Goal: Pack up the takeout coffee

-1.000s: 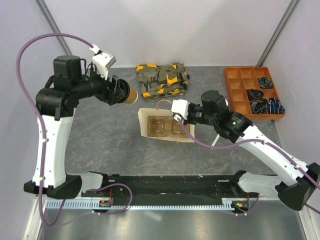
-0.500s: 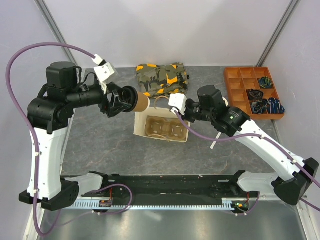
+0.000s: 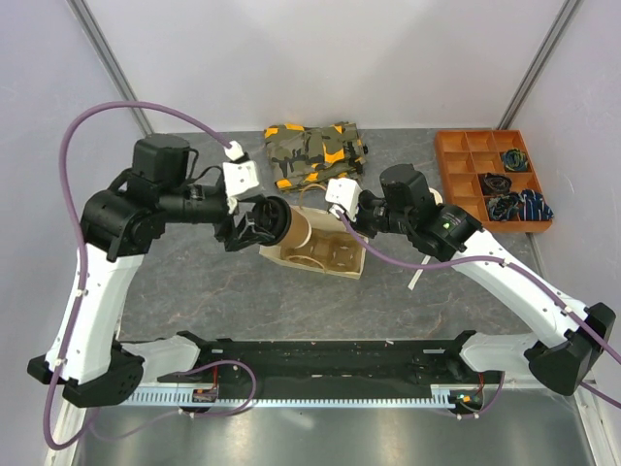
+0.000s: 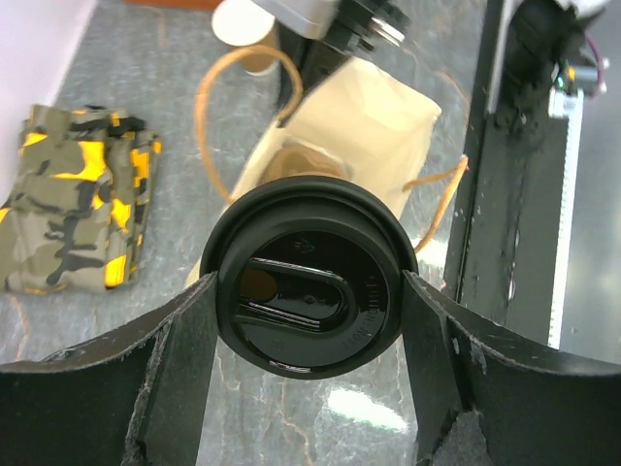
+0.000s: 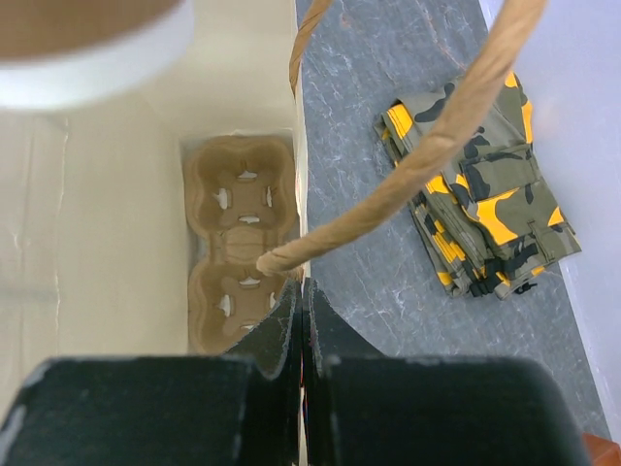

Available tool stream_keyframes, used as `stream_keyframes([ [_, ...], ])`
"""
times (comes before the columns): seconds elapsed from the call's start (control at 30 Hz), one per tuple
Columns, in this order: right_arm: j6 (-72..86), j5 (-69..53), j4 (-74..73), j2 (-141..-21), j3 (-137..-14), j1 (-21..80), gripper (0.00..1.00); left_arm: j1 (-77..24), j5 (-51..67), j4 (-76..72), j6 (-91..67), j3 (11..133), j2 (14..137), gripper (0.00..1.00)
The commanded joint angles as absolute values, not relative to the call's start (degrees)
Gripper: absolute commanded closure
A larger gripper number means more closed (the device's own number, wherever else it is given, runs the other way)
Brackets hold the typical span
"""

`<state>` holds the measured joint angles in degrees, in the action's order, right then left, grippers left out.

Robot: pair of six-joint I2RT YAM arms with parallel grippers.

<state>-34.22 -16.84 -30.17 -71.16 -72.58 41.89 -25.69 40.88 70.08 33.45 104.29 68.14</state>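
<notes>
The takeout coffee (image 3: 292,226) is a tan paper cup with a black lid (image 4: 309,282). My left gripper (image 3: 262,222) is shut on it at the lid end and holds it sideways in the air. Its base points at the open mouth of the paper bag (image 3: 335,264). The base also shows in the right wrist view (image 5: 87,39), above the bag's opening. My right gripper (image 3: 346,210) is shut on the bag's upper wall edge (image 5: 297,243), beside a rope handle (image 5: 417,155). The two-hole pulp carrier (image 5: 238,243) lies inside the bag.
A folded camouflage cloth (image 3: 315,153) lies behind the bag. An orange compartment tray (image 3: 464,182) with small dark items stands at the back right. A white stick (image 3: 417,276) lies under the right arm. A pale round cup-like thing (image 4: 243,27) shows beyond the bag.
My left arm has swung right, bringing the cup from close by on the left to the bag's mouth. My right gripper keeps its hold on the bag edge, which shifted slightly left.
</notes>
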Motion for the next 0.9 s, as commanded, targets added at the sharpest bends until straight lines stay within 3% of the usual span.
stream_keyframes([
  [0.0, -32.26, -17.58, -28.74, -71.02, -75.06, 42.1, 1.0, -29.17, 35.26, 66.72, 38.15, 102.31, 69.17, 0.56],
  [0.5, -27.07, -19.86, -28.74, -71.8, -77.08, 42.01, 1.0, -32.34, 30.32, 52.57, 45.09, 88.86, 67.77, 0.62],
  [0.87, -24.96, -21.7, -29.62, -73.91, -78.66, 42.1, 1.0, -33.57, 30.15, 53.17, 51.85, 85.25, 67.41, 0.64],
])
